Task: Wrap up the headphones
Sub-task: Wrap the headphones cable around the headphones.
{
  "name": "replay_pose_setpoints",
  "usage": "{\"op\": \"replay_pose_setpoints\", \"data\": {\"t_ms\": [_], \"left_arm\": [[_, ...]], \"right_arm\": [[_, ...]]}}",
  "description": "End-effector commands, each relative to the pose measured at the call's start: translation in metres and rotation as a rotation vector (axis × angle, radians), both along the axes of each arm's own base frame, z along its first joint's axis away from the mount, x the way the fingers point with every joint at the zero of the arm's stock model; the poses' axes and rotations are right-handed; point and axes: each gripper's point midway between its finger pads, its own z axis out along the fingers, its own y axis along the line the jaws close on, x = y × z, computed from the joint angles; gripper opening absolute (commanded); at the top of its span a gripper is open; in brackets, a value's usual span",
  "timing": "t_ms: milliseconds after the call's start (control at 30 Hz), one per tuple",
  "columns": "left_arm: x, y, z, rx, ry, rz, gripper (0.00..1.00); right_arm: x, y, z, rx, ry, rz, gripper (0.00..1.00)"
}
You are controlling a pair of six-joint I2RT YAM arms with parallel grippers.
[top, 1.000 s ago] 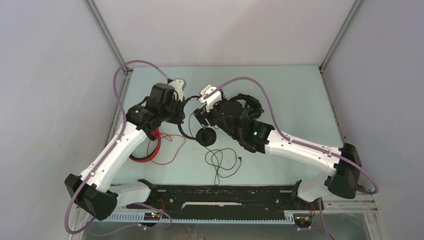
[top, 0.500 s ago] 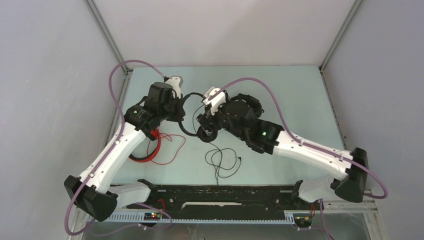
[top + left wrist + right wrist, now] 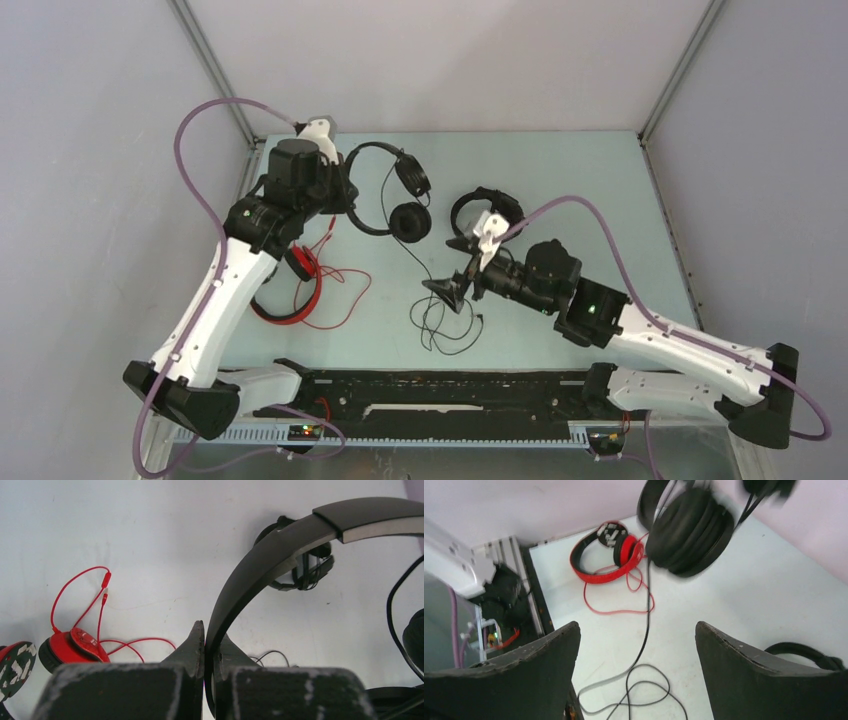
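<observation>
My left gripper is shut on the band of the slim black headphones and holds them above the table at the back left. Their two round cups hang free. In the left wrist view the band runs up from between my shut fingers. Their thin cable drops to a loose coil on the table. My right gripper is open and empty, high above that coil. The bulkier black headphones lie behind it. The red headphones lie at the left with their red cable spread out.
The enclosure's grey walls stand at the left, back and right. A black rail runs along the near edge between the arm bases. The red cable loops toward the table's middle. My left arm crosses above the red headphones.
My left gripper has lifted the slim black headphones up and to the back left. My right gripper has drawn away from them toward the front right and now hangs open over the cable coil.
</observation>
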Motion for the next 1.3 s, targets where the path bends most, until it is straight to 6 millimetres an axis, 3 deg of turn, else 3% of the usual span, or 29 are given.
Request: {"op": "replay_pose_setpoints", "data": {"t_ms": [0, 233, 367, 500, 833, 900, 967, 1100, 1167, 1267], "left_arm": [[-0.003, -0.010, 0.056, -0.135, -0.112, -0.014, 0.00], [-0.019, -0.025, 0.070, -0.237, -0.120, -0.091, 0.00], [-0.022, -0.026, 0.083, -0.258, -0.147, -0.100, 0.00], [-0.024, -0.027, 0.089, -0.274, -0.157, -0.105, 0.00], [-0.021, -0.030, 0.103, -0.295, -0.171, -0.108, 0.00], [-0.021, -0.030, 0.105, -0.280, -0.160, -0.111, 0.00], [-0.021, -0.030, 0.109, -0.277, -0.159, -0.117, 0.00], [-0.030, -0.041, 0.111, -0.281, -0.153, -0.211, 0.00], [-0.039, -0.046, 0.103, -0.257, -0.123, -0.275, 0.00], [-0.055, -0.048, 0.084, -0.207, -0.059, -0.351, 0.00]], "right_arm": [[-0.013, 0.010, -0.014, 0.105, -0.118, 0.113, 0.88], [0.010, 0.033, -0.055, 0.090, -0.075, 0.072, 0.85], [0.011, 0.049, -0.079, 0.099, 0.005, 0.087, 0.81], [0.015, 0.051, -0.106, 0.114, 0.051, 0.034, 0.77], [-0.015, 0.063, -0.163, 0.152, 0.166, 0.129, 0.62], [-0.016, 0.059, -0.176, 0.160, 0.192, 0.102, 0.53], [-0.013, 0.054, -0.180, 0.181, 0.195, 0.073, 0.36], [0.003, 0.041, -0.178, 0.188, 0.177, 0.032, 0.09], [0.015, 0.031, -0.172, 0.192, 0.178, 0.014, 0.01], [0.033, 0.015, -0.165, 0.189, 0.177, -0.019, 0.00]]}}
